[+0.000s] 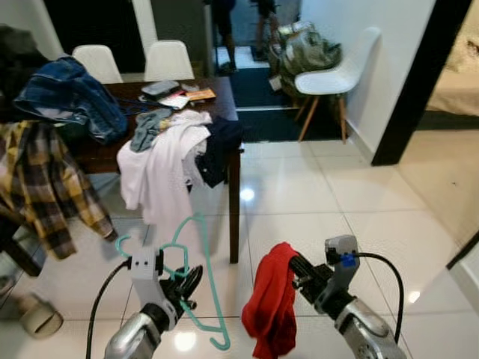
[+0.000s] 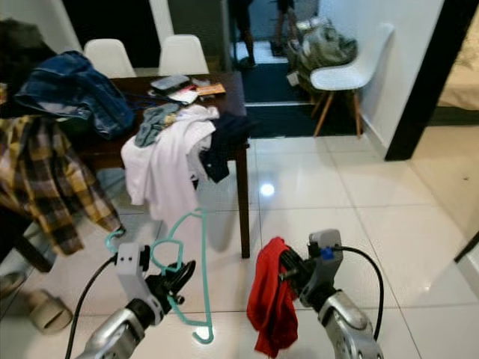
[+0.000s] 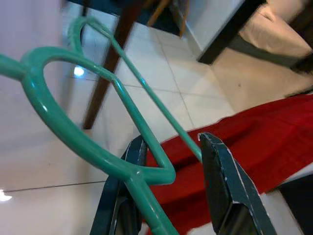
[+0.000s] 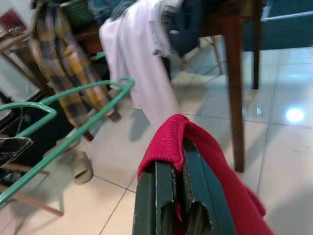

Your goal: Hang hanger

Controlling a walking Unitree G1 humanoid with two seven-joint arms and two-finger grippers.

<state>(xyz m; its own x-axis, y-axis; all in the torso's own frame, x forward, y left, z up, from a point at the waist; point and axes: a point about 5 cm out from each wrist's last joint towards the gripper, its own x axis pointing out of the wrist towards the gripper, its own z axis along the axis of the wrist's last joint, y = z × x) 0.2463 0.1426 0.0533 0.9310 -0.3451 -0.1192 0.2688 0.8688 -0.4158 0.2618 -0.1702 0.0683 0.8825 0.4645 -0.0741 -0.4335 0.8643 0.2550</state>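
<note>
A: Held in the left gripper (image 1: 185, 288)?

B: A green hanger (image 1: 200, 280), pinched where its frame bends — fingers closed partway around the thin plastic, hook end up and away from the wrist, the long bar running down past the fingertips toward the floor.

A: And in the right gripper (image 1: 296, 271)?

B: A red cloth (image 1: 271, 308), clamped between fully closed fingers, draped over the tips and hanging limp below. Just beside the hanger, not on it.

A: Ahead of both?

B: Well beyond the fingertips, a dark table (image 1: 231, 112) heaped with clothes, a white shirt (image 1: 161, 168) spilling off its edge; a plaid shirt (image 1: 45, 187) farther off past the left gripper.

A: Progress?

B: Early, by the look of it — hanger in hand, cloth not yet threaded on, no rail or hook to hang from visible.
</note>
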